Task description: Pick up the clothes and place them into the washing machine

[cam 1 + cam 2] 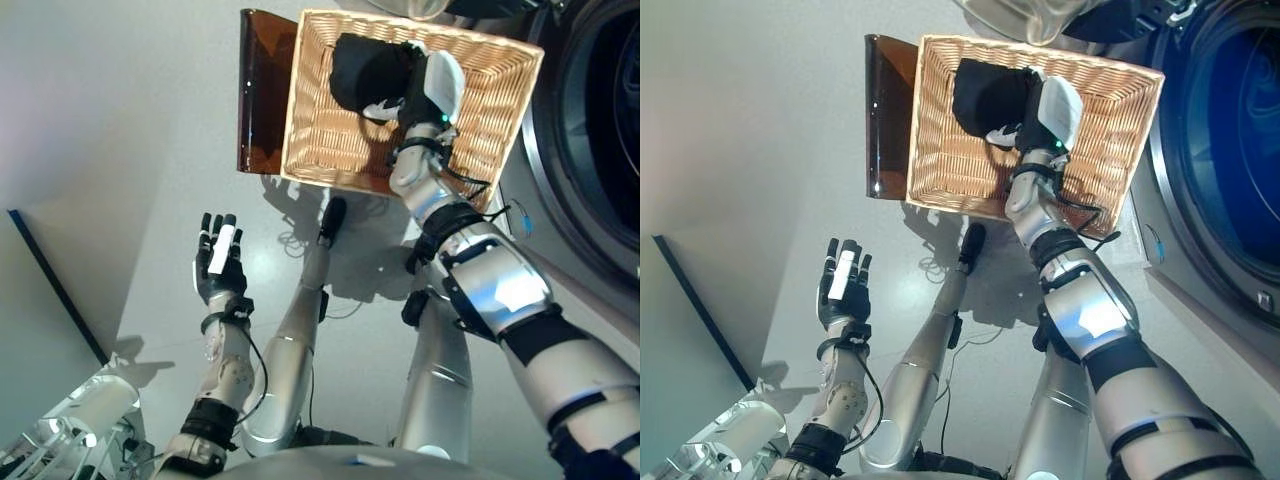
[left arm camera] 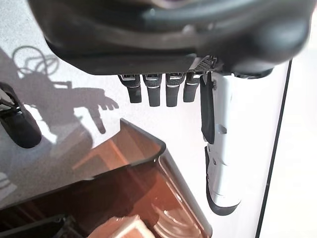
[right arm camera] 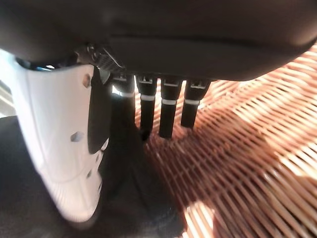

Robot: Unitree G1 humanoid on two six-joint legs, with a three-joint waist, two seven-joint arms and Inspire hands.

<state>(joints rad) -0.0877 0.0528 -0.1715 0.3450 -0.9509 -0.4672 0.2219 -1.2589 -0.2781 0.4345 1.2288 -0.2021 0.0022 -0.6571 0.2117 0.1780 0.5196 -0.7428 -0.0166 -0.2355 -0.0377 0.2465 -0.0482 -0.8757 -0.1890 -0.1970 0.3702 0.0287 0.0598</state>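
A heap of black clothes (image 1: pixel 365 70) lies in the far left corner of a wicker basket (image 1: pixel 340 150) on a raised brown stand. My right hand (image 1: pixel 425 95) reaches into the basket beside the heap, its white-covered thumb on top. In the right wrist view its fingers (image 3: pixel 166 114) are straight, their tips touching the black cloth (image 3: pixel 138 193) over the wicker (image 3: pixel 247 163), with nothing gripped. My left hand (image 1: pixel 220 265) hangs open above the bare floor, well short of the basket, its fingers (image 2: pixel 153 91) spread and straight. The washing machine's round opening (image 1: pixel 1230 150) is to the right of the basket.
The brown translucent stand sticks out past the basket's left side and also shows in the left wrist view (image 2: pixel 133 188). A dark wall edge (image 1: pixel 55 285) runs along the floor at the left. Grey floor lies between my left hand and the basket.
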